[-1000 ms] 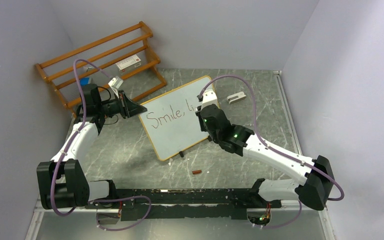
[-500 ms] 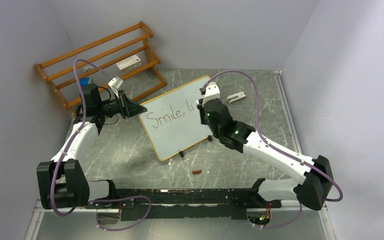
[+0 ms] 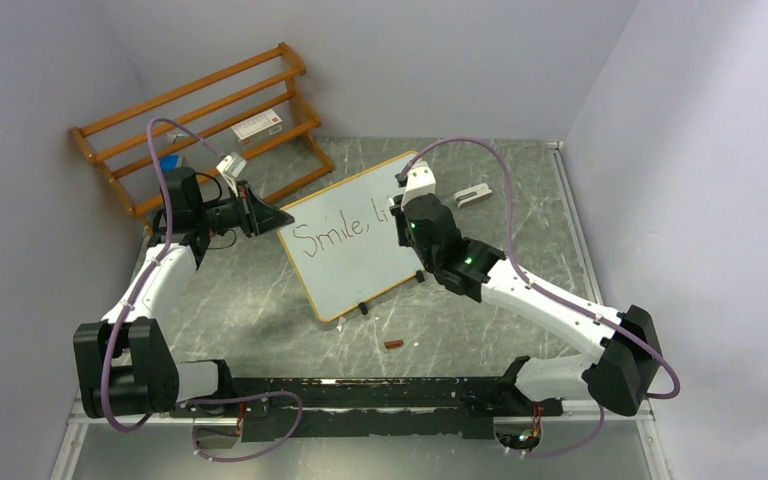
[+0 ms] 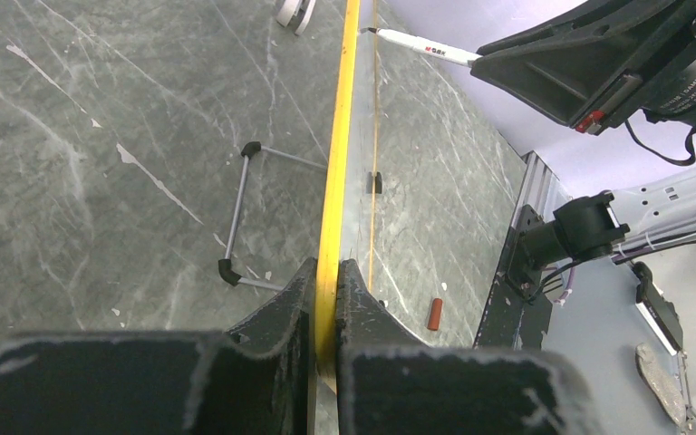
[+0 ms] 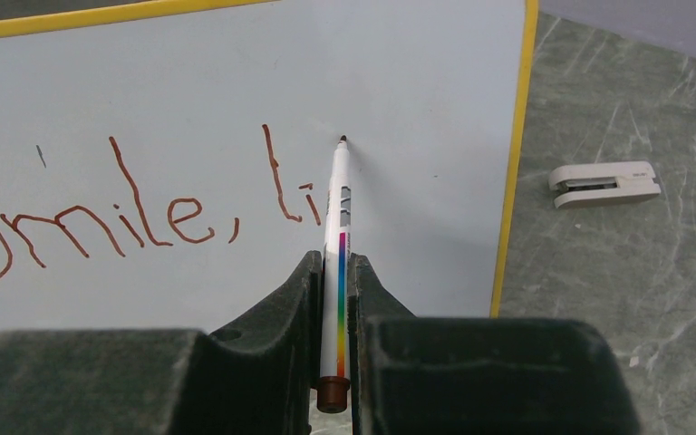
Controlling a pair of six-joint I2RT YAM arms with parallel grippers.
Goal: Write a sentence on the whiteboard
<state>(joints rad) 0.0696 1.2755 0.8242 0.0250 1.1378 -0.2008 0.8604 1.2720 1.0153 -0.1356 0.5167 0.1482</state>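
Right hand (image 5: pixel 333 272) shifted, gripping marker (image 5: pixel 338 204); left hand (image 4: pixel 326 276) pinching whiteboard (image 5: pixel 417 109) edge; rack (image 3: pixel 195 105) behind.

top: high, looking down | wrists: close, left along whiteboard (image 3: pixel 350 265) edge, right facing it | all share it

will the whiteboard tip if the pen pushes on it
Probably light and thin: the whiteboard is propped on a slim wire stand, so alone a push would likely tip or slide it. The left gripper clamps its yellow edge, which should steady it. Edge-on it looks straight, so likely stiff.
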